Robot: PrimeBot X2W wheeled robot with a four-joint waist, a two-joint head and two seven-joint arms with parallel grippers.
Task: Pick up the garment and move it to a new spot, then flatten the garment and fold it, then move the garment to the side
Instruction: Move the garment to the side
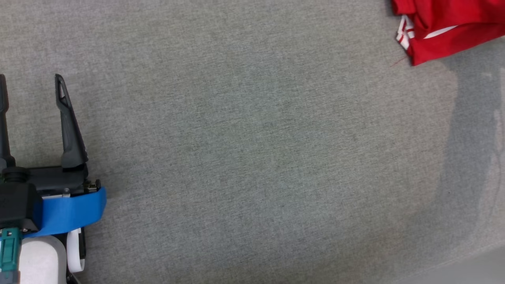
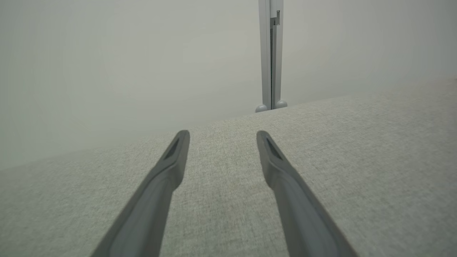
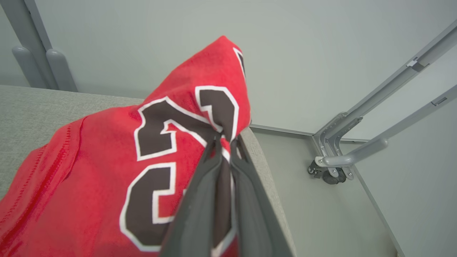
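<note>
We are lifting the red garment (image 3: 107,142) by one pinched bit.
Our right pincer (image 3: 225,140) is squeezing shut on a fold of it; the cloth is peaking at the tips and lying on the table (image 1: 252,157) beside and under them, by its edge. Our left pincer (image 1: 30,79) is hanging wide open, far from the garment. We are thinking a slow lift away from that edge is safest.

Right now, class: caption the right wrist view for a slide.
Right pincer shut on a red jersey at the edge of the grey fabric surface.
</note>
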